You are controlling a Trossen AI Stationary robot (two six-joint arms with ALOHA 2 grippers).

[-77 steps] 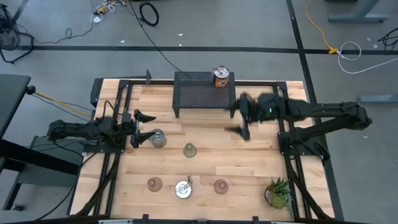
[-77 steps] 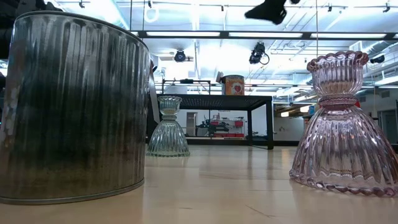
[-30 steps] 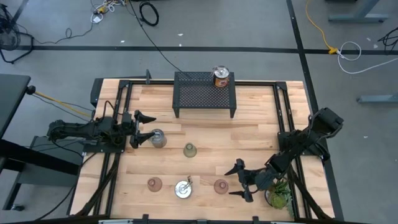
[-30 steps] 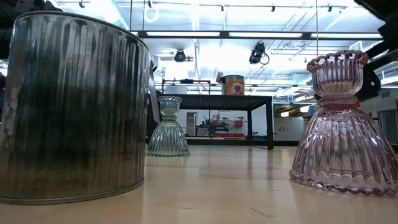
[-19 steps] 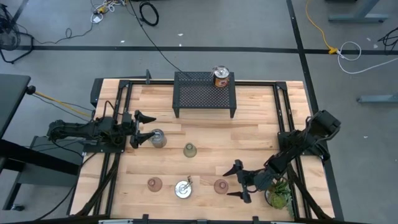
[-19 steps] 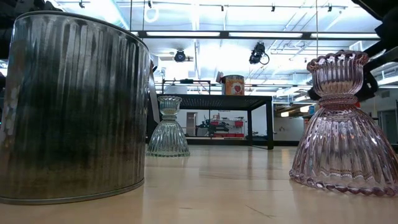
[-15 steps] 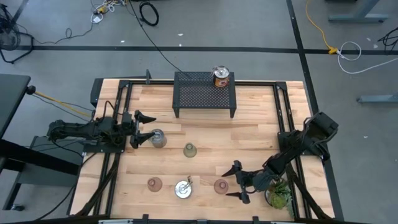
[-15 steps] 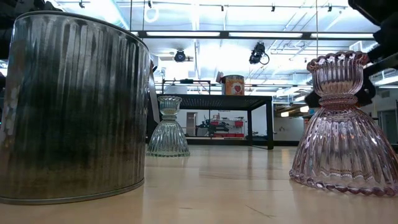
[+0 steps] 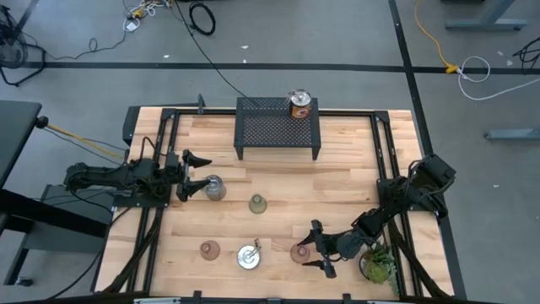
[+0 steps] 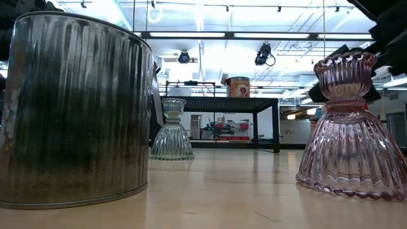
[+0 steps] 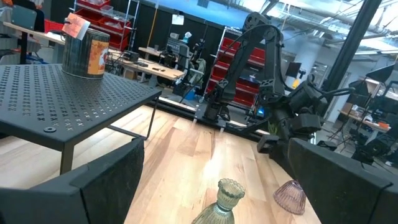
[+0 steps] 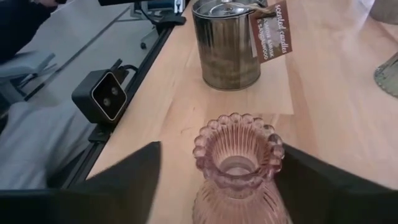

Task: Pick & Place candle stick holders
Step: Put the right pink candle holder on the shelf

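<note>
A pinkish ribbed glass candle stick holder (image 12: 239,158) stands on its flared base near the table's front, right of centre (image 9: 299,252). My right gripper (image 9: 319,250) is open, one finger on each side of the holder's beaded top. A silver-topped tin holder (image 9: 248,256), another pink holder (image 9: 209,249) and an olive-green one (image 9: 257,203) stand on the wood. An orange tin holder (image 9: 299,105) sits on the black mesh rack (image 9: 277,127). My left gripper (image 9: 191,173) waits open at the left, beside another silver-topped holder (image 9: 213,187). My right gripper comes at the pink holder level, from the table's right, slanting slightly down. One finger (image 12: 124,180) shows a clear gap to the beaded rim (image 12: 202,146). The other finger (image 12: 329,180) lies right at the rim; I cannot tell whether it touches.
A small spiky potted plant (image 9: 377,262) stands just right of my right gripper, at the front right corner. The tagged tin (image 12: 227,43) is close beyond the pink holder. Bare wood lies in the table's middle, between the rack and the holders.
My right gripper has moved toward the table's front and down, until its fingers flank the pink holder's top. The holder has stayed where it stood.
</note>
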